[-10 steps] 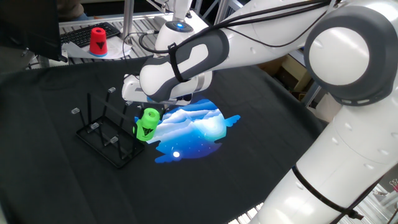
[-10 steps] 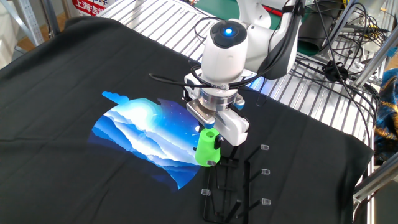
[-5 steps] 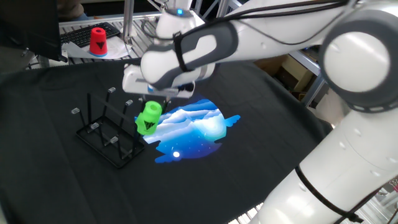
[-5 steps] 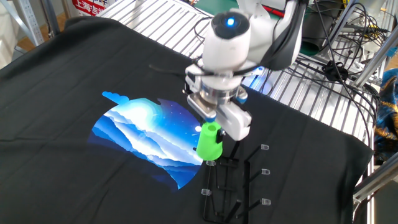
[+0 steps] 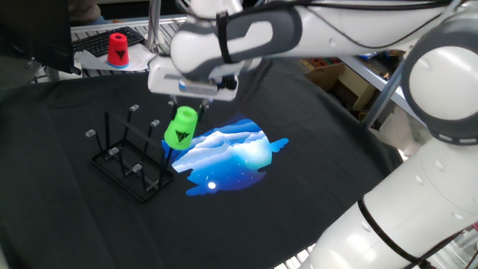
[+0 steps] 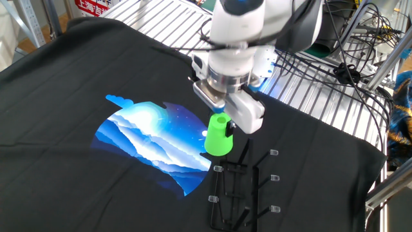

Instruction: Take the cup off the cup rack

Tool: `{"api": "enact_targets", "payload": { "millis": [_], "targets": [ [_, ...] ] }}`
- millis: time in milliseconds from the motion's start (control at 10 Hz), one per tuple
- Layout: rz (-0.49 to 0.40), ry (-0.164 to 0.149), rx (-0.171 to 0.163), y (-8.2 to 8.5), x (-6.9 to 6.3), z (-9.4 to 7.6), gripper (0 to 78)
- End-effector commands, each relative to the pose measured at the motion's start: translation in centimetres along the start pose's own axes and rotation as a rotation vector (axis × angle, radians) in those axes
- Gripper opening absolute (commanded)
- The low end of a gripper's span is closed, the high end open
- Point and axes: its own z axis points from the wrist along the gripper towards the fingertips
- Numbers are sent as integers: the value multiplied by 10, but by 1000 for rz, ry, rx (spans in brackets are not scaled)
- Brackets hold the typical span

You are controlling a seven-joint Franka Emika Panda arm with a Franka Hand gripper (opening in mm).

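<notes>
— The cup?
— Clamped in the gripper, above the cup rack's right end.
— Nearby?
— Blue cloth print right; red cup far left.

One fixed view looks down across the table from the arm's side, with the arm's white links large in the near right foreground. The other fixed view faces the opposite way, closer and steeper. Both share the blue print and the cup rack.
</notes>
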Motion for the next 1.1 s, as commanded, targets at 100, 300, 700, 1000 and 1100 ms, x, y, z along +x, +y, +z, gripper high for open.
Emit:
{"api": "enact_targets", "payload": {
  "millis": [100,300,700,1000,1100],
  "targets": [
    [-6,16,43,11,-24,-27,13],
    [-19,17,57,16,-39,-35,13],
    [-100,1,66,5,-64,-27,13],
    [-152,-1,56,-8,-81,-15,13],
    [-177,-9,58,-13,-88,-9,13]
  ]
}}
